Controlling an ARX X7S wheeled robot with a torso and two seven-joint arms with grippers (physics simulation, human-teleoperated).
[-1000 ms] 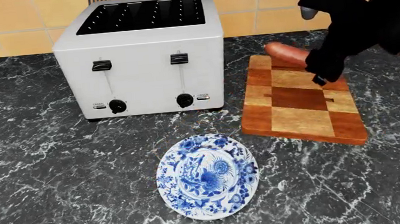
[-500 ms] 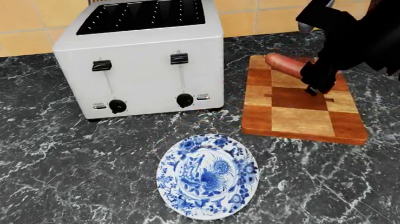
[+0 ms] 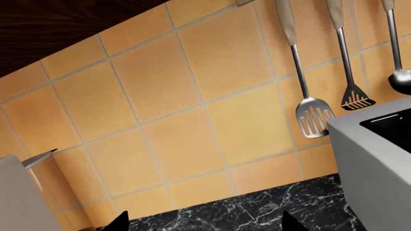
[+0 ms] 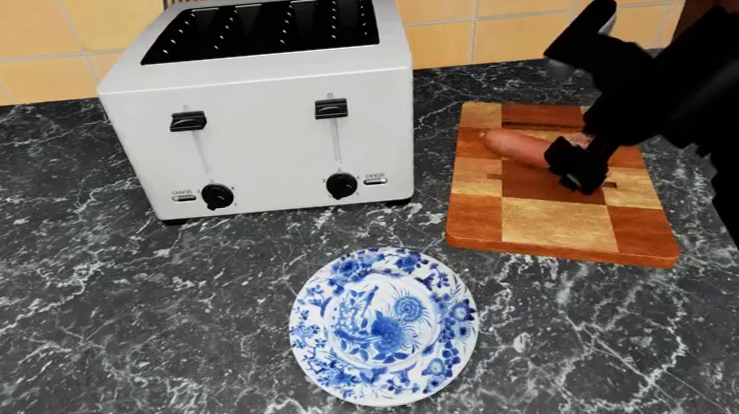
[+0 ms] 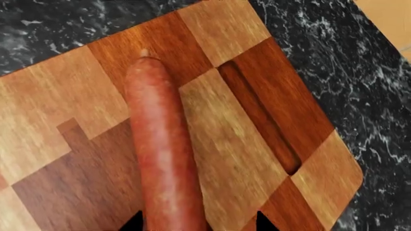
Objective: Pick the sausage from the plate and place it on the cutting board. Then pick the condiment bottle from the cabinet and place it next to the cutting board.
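The reddish-orange sausage (image 4: 516, 144) lies low over the far end of the checkered wooden cutting board (image 4: 558, 221). My right gripper (image 4: 578, 173) is open around its near end. In the right wrist view the sausage (image 5: 163, 149) runs out from between the fingertips of the right gripper (image 5: 197, 224) across the board (image 5: 257, 96). The blue-patterned plate (image 4: 383, 326) is empty, in front of the toaster. My left gripper (image 3: 203, 226) is open and empty, facing the tiled wall. The condiment bottle is out of view.
A large silver four-slot toaster (image 4: 260, 106) stands left of the board; its corner shows in the left wrist view (image 3: 378, 159). Metal utensils (image 3: 313, 113) hang on the tiled wall. A pale object (image 3: 19, 192) stands by the left gripper. The counter is black marble.
My right gripper has come down and towards me with the sausage, from above the board's far edge to low over the board. The plate and toaster have not moved.
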